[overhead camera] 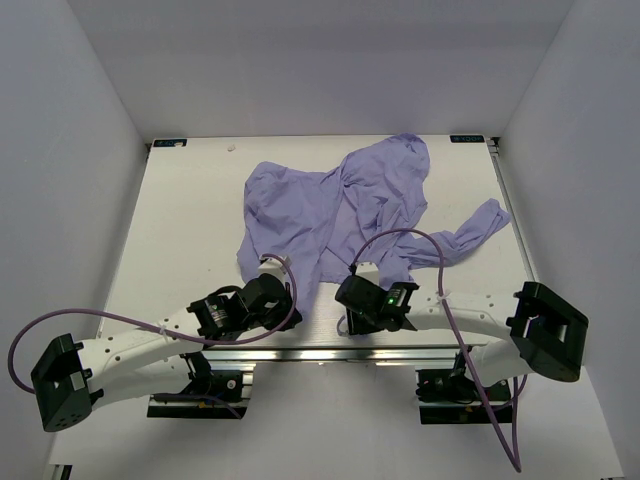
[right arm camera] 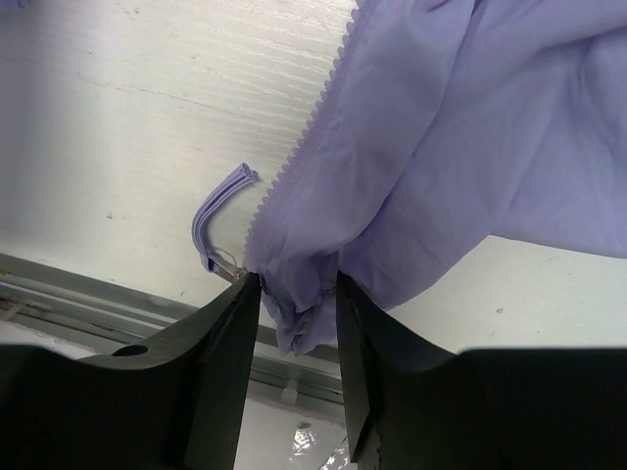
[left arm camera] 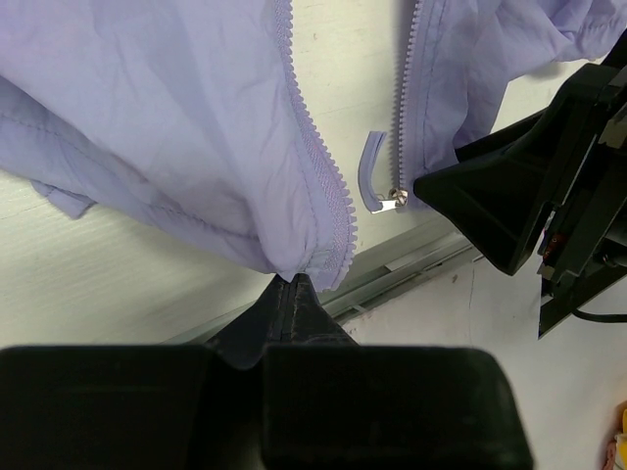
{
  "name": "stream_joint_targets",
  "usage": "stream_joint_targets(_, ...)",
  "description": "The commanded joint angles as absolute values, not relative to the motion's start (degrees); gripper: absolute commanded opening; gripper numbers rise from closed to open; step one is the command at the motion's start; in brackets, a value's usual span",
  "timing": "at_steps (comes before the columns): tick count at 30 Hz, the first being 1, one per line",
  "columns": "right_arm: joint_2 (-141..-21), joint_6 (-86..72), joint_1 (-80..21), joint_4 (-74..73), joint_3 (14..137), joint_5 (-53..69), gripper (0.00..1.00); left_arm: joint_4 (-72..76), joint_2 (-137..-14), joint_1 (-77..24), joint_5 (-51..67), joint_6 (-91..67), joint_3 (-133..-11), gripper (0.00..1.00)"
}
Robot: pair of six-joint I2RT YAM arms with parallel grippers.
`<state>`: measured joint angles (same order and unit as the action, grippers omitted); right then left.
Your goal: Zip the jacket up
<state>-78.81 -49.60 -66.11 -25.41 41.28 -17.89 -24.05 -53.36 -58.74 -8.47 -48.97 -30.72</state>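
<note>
Jacket unzipped, held at near hem.
Left gripper closed on left hem corner; right gripper still open around right corner, beside pull tab.

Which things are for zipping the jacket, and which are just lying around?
For the job: jacket; zipper pull; left gripper, pinching one bottom corner; right gripper, still open around the side with the pull.
Just there: table; cables.
</note>
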Motion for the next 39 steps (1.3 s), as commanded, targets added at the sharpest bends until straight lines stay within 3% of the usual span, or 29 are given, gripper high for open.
stream_joint_targets(1,-79.4,-51.1,-66.7,-25.7,42.0,-19.5,0.43,-24.6,-52.5,-59.1,-9.4,-49.2,-30.4,0.0)
stream_joint_targets(12,-83.7,-51.2,-68.4,-25.2,42.6,-18.2,0.4,-25.7,-52.8,-59.1,-10.5,-49.8,-30.8,0.0)
stream_joint_targets(18,-85.1,-52.2,-68.7,-25.0,42.4,-18.6,0.0,-25.8,-53.1,-59.1,-11.2,-49.8,-31.2,0.0)
stream_joint_targets(23,-77.5,-47.9,-68.7,-18.3,40.3,-19.9,0.0,-25.4,-53.2,-59.1,-12.6,-49.0,-33.2,0.0)
stream_joint_targets(33,-46.6,-26.1,-65.4,18.1,23.5,-11.5,0.0,-13.2,-54.6,-59.1,-15.9,-45.4,-38.6,0.0)
stream_joint_targets(39,-39.0,-19.8,-64.0,26.5,19.3,-13.3,0.0,-7.6,-56.7,-59.1,-20.6,-41.0,-43.8,0.0)
